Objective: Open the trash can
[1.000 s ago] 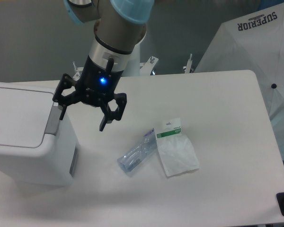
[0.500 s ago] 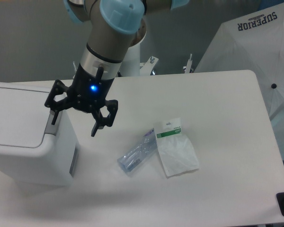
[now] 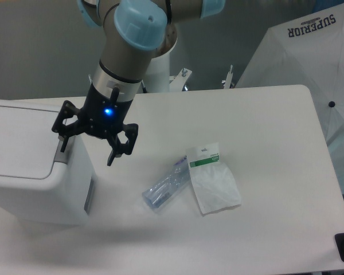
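At the front, on the left, sits the trash can (image 3: 28, 172). It is a big white box on the white counter (image 3: 264, 229), and part of it runs off the left edge of the view. Its flat lid is down, so the can is not open yet.

A bit further back, in the middle of the counter, lie a clear bottle (image 3: 165, 188) on its side and a small plastic bag (image 3: 214, 183) with a green and white label. They touch each other. They sit well apart from the can.

On the right edge of the lid is the grey push tab (image 3: 62, 150). This is the spot that matters. The gripper (image 3: 86, 143) hangs right by it, with its fingers spread wide. The left finger (image 3: 62, 139) is just over the tab, maybe touching it. I cannot tell for sure. The other finger (image 3: 114, 153) hangs over the bare counter. The tab runs front to back along the lid edge.

Further back, the arm comes down from the top of the view, leaning toward the can. A blue light glows on its wrist
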Controlling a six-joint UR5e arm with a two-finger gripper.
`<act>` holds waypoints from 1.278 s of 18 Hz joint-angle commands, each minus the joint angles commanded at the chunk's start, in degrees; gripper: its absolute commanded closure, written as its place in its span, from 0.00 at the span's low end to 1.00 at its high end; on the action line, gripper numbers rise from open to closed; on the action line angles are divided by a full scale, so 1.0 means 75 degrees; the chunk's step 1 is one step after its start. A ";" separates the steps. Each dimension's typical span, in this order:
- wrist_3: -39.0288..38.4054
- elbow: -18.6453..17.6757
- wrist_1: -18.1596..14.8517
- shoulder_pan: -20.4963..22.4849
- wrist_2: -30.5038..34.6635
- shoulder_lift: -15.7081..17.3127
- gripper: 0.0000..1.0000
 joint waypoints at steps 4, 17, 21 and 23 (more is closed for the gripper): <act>0.0035 -0.0082 0.0000 0.0000 0.0175 0.0012 0.00; 0.0024 0.0058 -0.0023 -0.0012 0.0258 -0.0012 0.00; 0.0082 0.0515 0.0152 0.0186 0.0293 0.0058 0.00; 0.0245 0.0586 0.0164 0.0771 0.0328 0.0094 0.00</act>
